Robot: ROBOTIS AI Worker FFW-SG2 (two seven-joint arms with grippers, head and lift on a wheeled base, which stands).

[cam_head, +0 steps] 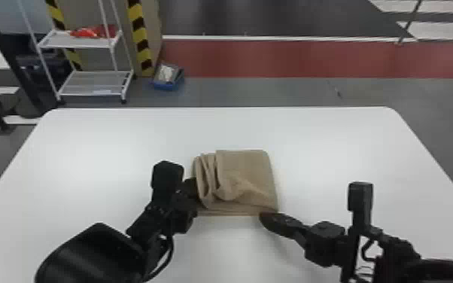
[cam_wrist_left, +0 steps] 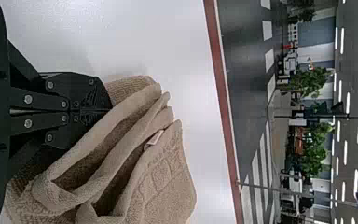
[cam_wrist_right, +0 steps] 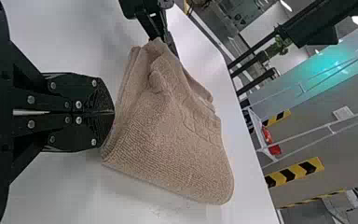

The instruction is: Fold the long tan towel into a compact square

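You had the towel near-square on the worktop. Left gripper was closed at its 9 o'clock, possibly pinching cloth; right gripper closed at 5. Your ruffled 9 o'clock layers needed tidying.

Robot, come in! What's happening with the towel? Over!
Left hand shut, at left side of tan towel. Right hand shut, by its near right corner. Towel folded, not quite square. In the way: loose folds on its left. Over.
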